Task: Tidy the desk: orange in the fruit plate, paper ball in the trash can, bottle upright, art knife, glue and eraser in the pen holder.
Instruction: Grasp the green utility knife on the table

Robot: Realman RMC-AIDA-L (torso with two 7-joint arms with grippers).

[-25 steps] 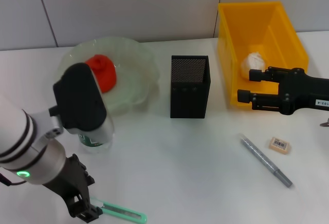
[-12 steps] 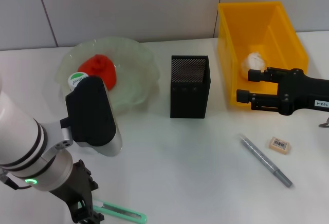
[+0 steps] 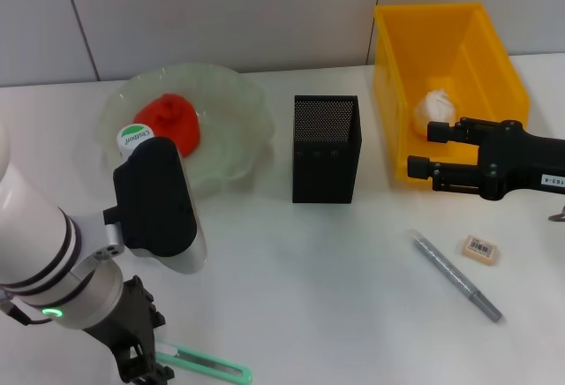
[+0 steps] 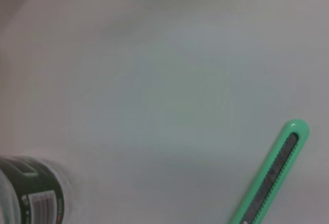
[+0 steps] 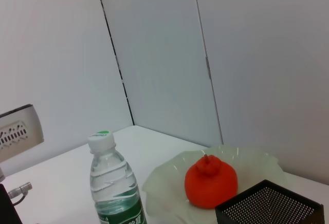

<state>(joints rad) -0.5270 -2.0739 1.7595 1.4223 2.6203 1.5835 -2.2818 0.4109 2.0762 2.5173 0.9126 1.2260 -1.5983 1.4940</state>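
Near the front left corner of the counter [image 3: 291, 261], the left pincer [image 3: 141, 369] is being held low over the surface, just beside the green art knife [image 3: 207, 365]; its fingers are partly apart. The water bottle [image 5: 114, 185] is being shown upright in the right wrist view, next to the fruit plate [image 3: 234, 142], so that step appears done. The orange [image 3: 172, 123] is being carried by the plate, and the paper ball [image 3: 434, 107] is lying inside the yellow trash can [image 3: 477, 41] by the back right corner.

The knife seems to be the step in hand. It is best gripped across its narrow width near the middle, so that it is not being tipped when lifted, then lowered end-first into the black mesh pen holder [image 3: 326, 148] at the counter's centre.

The right pincer [image 3: 425, 149] is being held with fingers apart in front of the trash can. Toward the right edge, the grey glue pen [image 3: 456, 275] and the eraser [image 3: 481, 249] are lying apart from each other, not yet stowed.
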